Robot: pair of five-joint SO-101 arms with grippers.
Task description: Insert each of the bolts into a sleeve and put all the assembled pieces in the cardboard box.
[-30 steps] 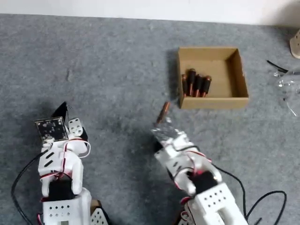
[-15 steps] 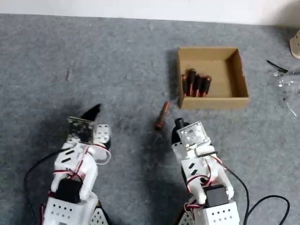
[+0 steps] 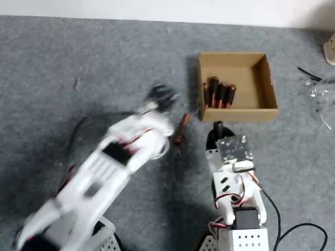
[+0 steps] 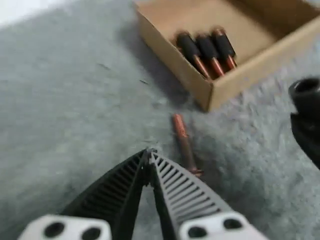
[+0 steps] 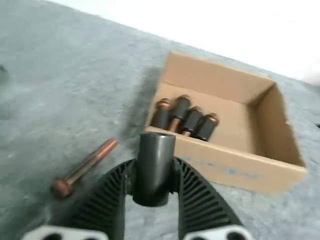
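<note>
Copper bolt [image 3: 181, 128] lies loose on the grey felt desk [image 3: 78, 52], at about eight o'clock from the open cardboard box [image 3: 238, 114], where four sleeved bolts [image 3: 219, 93] lie side by side. The right claw [image 5: 154, 170] grips a black plastic sleeve [image 5: 156, 147] at the box's six o'clock. The left claw [image 4: 149, 156] is pinched closed on nothing, just beside the bolt.

From above, the white left arm [image 3: 104, 172] is a blur, the left gripper [image 3: 162, 97] a dark smudge. The black plastic sleeve's [image 5: 156, 150] lower end is buried between the right gripper's [image 5: 152, 167] fingers.
</note>
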